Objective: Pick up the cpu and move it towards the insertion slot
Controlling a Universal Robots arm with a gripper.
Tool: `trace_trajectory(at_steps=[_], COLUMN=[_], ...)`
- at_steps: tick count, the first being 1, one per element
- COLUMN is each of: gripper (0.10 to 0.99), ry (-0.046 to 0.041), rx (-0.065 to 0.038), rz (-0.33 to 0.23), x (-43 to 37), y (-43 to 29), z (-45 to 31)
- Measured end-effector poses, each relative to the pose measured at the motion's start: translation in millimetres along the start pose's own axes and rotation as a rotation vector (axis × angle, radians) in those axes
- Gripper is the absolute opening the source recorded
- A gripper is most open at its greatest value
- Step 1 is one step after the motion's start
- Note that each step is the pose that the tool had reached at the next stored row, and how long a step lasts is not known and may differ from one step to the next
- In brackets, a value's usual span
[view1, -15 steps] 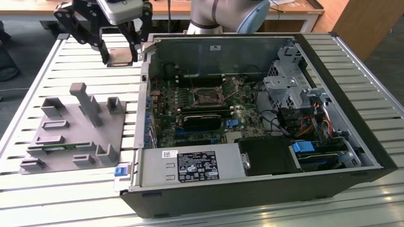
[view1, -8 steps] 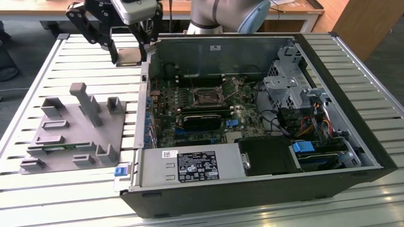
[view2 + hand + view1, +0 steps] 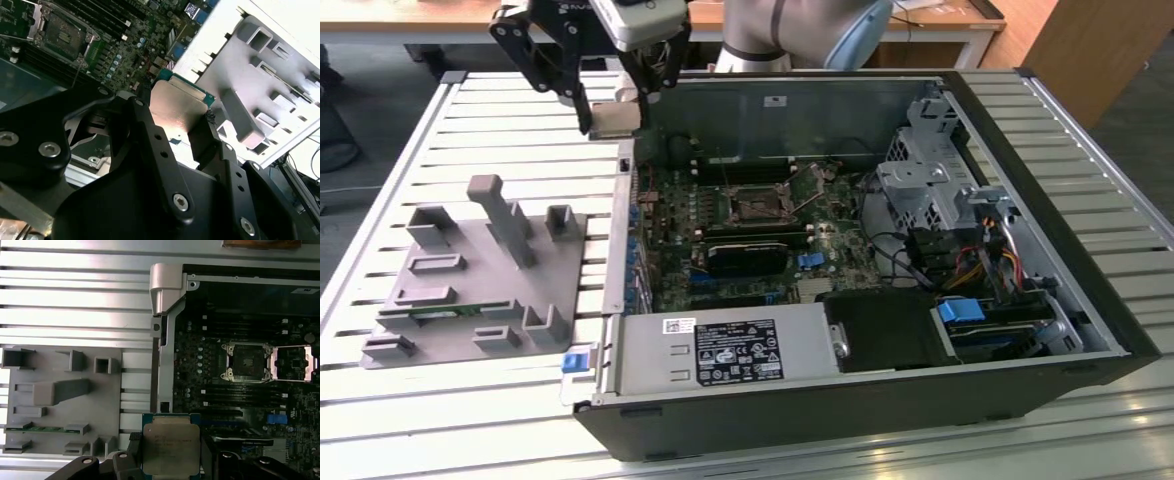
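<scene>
Exterior view: the gripper (image 3: 611, 98) is hanging at 11 o'clock of the insertion slot (image 3: 757, 203), above the case wall, clamping the cpu (image 3: 615, 118). Second wrist view: the fingers (image 3: 150, 135) are gripping the cpu (image 3: 177, 107). First wrist view: the cpu (image 3: 171, 449) is sitting between the grey fixture (image 3: 60, 400) and the insertion slot (image 3: 248, 361).

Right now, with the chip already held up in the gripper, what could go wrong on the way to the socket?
1. The gripper holds the cpu only by its edges, so it could slip or tilt in transit.
2. In the exterior view the cpu hangs near the case wall, outside the case; a low path might clip that edge.
3. The insertion slot lies open, its frame folded aside; a tilted approach could catch on that frame.
</scene>
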State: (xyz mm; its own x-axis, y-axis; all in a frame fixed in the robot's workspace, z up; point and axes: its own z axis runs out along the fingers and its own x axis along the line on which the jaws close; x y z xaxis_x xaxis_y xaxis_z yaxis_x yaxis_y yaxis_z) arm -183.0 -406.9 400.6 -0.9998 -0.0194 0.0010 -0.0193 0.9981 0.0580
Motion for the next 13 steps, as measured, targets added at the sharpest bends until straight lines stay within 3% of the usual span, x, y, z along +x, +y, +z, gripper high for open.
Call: trace_trajectory(at_steps=[13], gripper=[0.545], ry=[0.0], rx=[0.0], rz=[0.0], x=[-26.1], y=[-0.2], z=[0.2])
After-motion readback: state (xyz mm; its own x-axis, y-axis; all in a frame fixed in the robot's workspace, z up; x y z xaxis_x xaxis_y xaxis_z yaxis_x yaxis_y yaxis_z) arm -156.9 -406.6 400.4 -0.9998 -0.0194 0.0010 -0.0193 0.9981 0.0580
